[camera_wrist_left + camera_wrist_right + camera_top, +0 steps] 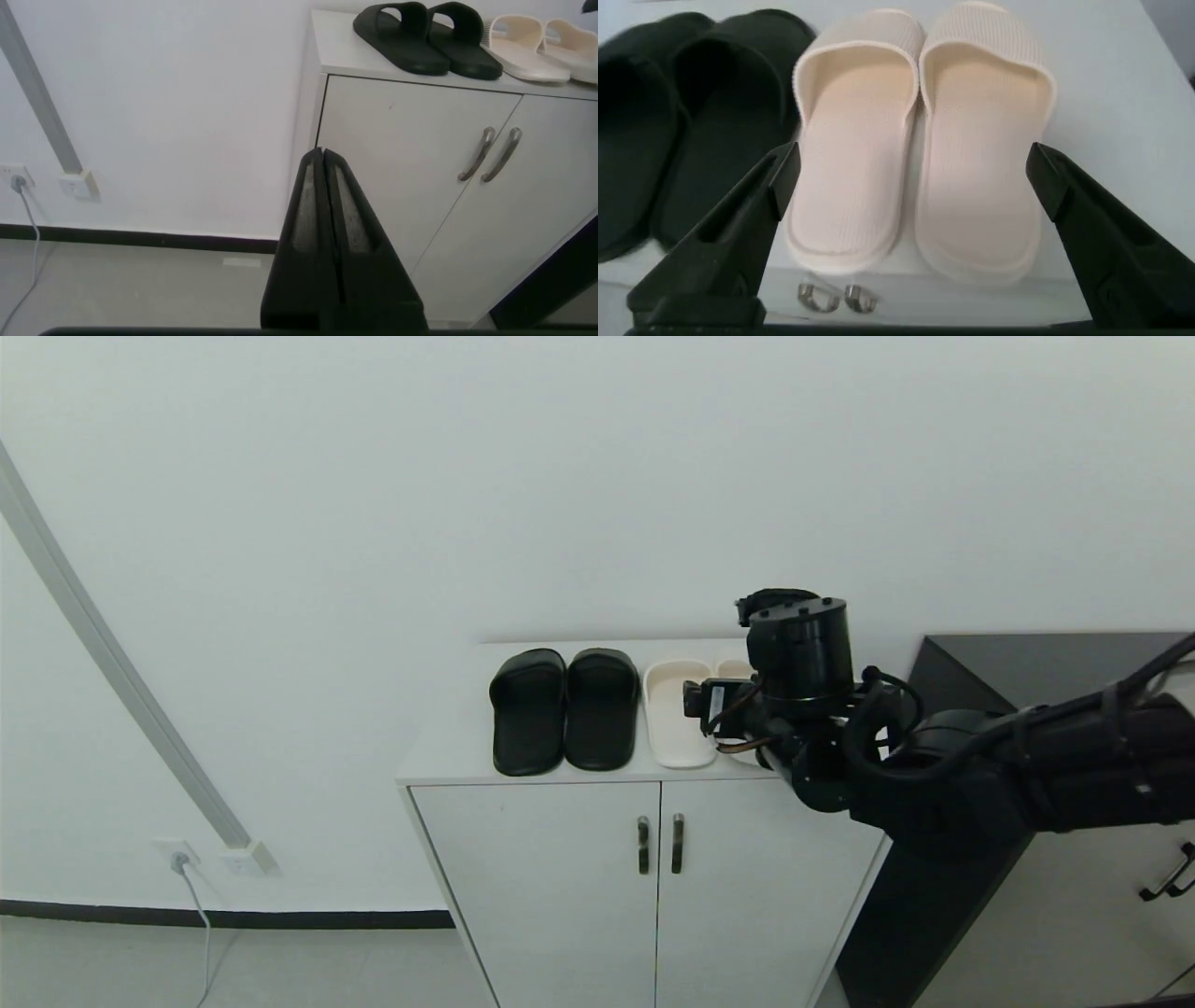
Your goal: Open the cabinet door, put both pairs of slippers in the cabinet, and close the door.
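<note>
Right hand (913,159): wide open, gripping nothing. Its two black, wedge-shaped fingers (738,233) stand well apart, and the cream slippers (915,140) show between them. Contact with either slipper cannot be confirmed. Left hand (323,161): fingers pressed flat together to a narrow point, nothing held. It is held at about top height in front of the cabinet (402,149), apart from it.

Wall (467,476): plain, white and matt. A grey strip (93,635) runs down it at a slant toward the skirting.

Cabinet: white, smooth and box-shaped, standing against the wall. Both doors (551,915) are shut and meet at a thin centre seam. A black, flat-topped unit (1027,658) stands just beside it on the robot's right.

Black slippers (565,709): one pair of smooth, rubbery slides with broad straps. They lie side by side and touching on the cabinet top, toward its left, heels at the front edge.

Cream slippers: one pair with ribbed insoles and raised, rounded rims, lying side by side just right of the black pair. In the head view the right arm partly hides the right-hand one.

Handles (643,845): slim, upright metal bars, one on each door, just beside the seam.

Socket (177,857): white, low on the wall, with a thin cable (201,933) plugged in.
</note>
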Robot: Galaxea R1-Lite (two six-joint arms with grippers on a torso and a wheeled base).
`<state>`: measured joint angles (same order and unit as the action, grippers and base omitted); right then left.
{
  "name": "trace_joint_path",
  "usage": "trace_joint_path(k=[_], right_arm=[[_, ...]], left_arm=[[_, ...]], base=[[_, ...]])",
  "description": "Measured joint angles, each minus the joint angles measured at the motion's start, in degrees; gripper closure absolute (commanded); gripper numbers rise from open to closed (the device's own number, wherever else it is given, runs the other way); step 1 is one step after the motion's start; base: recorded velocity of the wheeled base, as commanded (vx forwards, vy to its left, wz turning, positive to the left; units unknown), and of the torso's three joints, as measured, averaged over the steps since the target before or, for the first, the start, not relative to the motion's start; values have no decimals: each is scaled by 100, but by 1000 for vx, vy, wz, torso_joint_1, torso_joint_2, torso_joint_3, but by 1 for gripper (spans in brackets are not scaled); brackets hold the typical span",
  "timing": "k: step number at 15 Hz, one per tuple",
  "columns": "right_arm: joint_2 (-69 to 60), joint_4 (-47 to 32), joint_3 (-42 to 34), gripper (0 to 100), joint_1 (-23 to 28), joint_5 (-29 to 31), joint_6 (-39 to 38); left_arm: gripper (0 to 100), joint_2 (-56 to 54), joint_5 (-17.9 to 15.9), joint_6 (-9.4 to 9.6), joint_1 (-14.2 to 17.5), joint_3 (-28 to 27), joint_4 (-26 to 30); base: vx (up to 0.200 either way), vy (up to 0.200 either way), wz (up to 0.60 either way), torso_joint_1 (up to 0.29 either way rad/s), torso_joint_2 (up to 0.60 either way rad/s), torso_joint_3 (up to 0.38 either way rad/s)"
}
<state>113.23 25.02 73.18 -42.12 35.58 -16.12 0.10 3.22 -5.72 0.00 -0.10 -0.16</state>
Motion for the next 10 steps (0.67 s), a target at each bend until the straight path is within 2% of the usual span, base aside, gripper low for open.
trace_joint_path(k=[10], right_arm=[[1417,-28,1541,0,467,-44,485]], left_arm=[[100,0,0,-16,0,0,0]], base=[[0,0,0,0,0,0]])
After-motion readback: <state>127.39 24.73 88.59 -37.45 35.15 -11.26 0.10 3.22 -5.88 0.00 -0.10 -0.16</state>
